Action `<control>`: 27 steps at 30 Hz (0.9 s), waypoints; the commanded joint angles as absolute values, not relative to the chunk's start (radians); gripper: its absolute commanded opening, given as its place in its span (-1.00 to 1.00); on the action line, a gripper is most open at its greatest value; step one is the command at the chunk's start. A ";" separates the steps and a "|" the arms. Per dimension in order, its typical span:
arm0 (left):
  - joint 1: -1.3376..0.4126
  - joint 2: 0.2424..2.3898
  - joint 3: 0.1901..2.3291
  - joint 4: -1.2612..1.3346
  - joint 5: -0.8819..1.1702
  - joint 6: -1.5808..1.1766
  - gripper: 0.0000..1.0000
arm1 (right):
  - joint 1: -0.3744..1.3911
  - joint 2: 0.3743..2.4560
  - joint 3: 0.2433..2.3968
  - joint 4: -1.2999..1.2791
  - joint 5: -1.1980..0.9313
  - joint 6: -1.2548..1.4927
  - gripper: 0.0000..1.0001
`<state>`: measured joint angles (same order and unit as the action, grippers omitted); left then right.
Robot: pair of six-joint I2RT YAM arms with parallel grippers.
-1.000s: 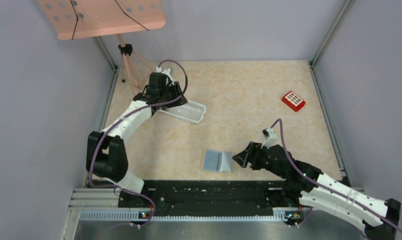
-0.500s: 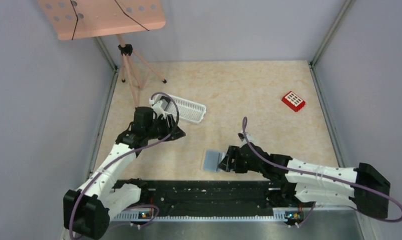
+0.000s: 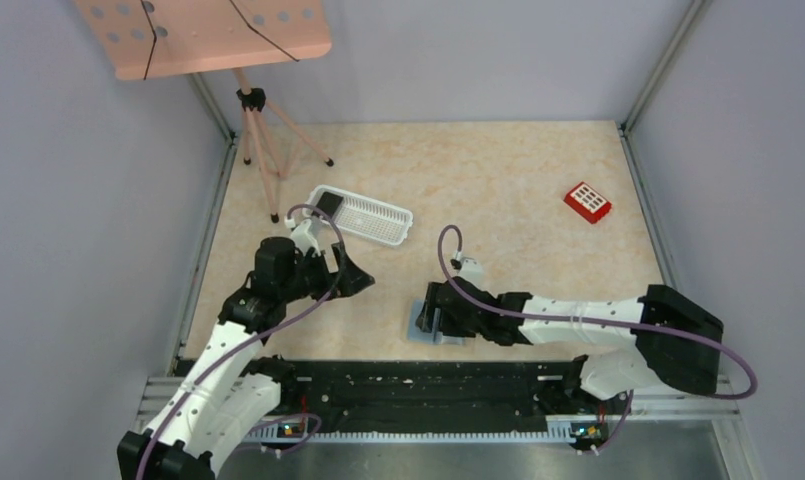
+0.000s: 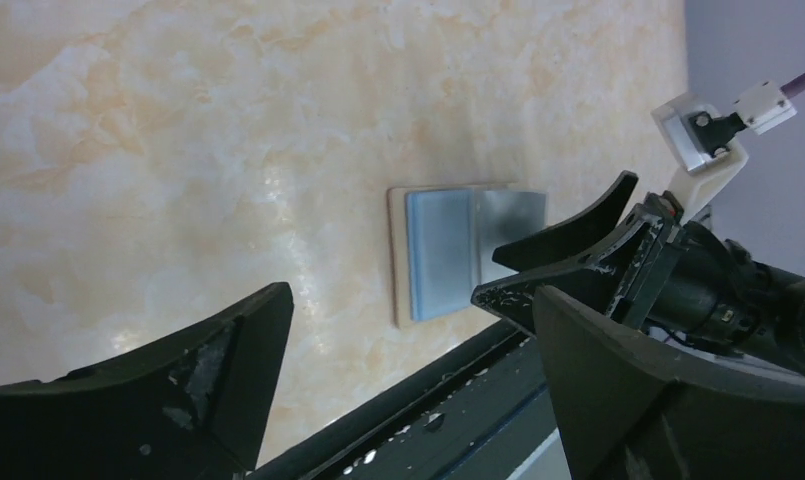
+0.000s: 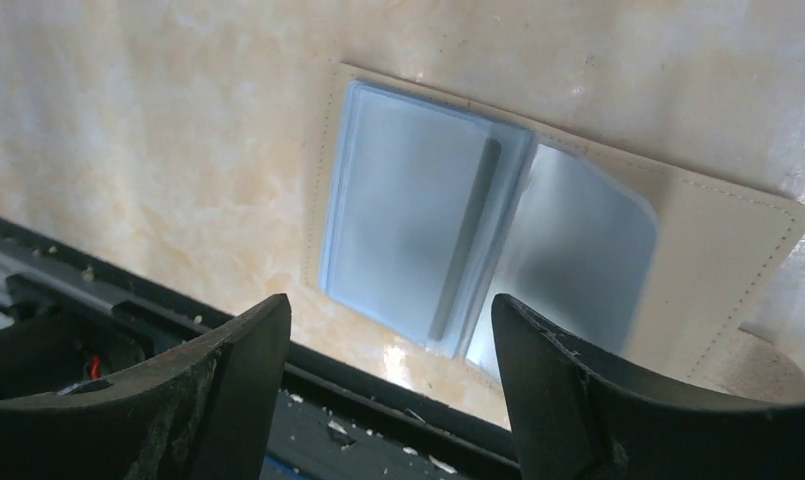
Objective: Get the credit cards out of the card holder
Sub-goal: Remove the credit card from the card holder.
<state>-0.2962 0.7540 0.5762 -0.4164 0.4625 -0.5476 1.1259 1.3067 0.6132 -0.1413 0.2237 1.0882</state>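
Observation:
The card holder (image 5: pixel 578 250) lies open and flat near the table's front edge. Its left half (image 5: pixel 408 230) is blue with layered pockets, and its right half is pale grey on a beige backing. My right gripper (image 5: pixel 388 310) hovers open just above it, with one finger on each side of the fold and nothing between them. In the top view it (image 3: pixel 428 313) covers most of the card holder (image 3: pixel 416 328). My left gripper (image 3: pixel 356 278) is open and empty, a hand's width to the left. It (image 4: pixel 413 330) faces the card holder (image 4: pixel 438 250). A dark card (image 3: pixel 328 203) lies in the white basket (image 3: pixel 378 218).
A red box with white squares (image 3: pixel 587 202) sits at the right. A pink tripod (image 3: pixel 263 150) stands at the back left, under a pink perforated board. The black base rail (image 3: pixel 418 385) runs just in front of the card holder. Grey walls close in three sides.
My left arm has swung from the basket toward the front middle, and its jaws have opened wide. My right arm has reached left over the card holder.

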 commanded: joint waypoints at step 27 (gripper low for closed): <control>-0.295 0.712 0.524 -0.398 0.474 -0.646 0.67 | 1.229 1.704 0.916 -0.412 0.461 1.020 0.13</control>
<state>-0.2962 0.6971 0.5335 -0.4492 0.3965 -0.6437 1.2224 1.6600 0.9253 -0.3996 0.4450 1.0538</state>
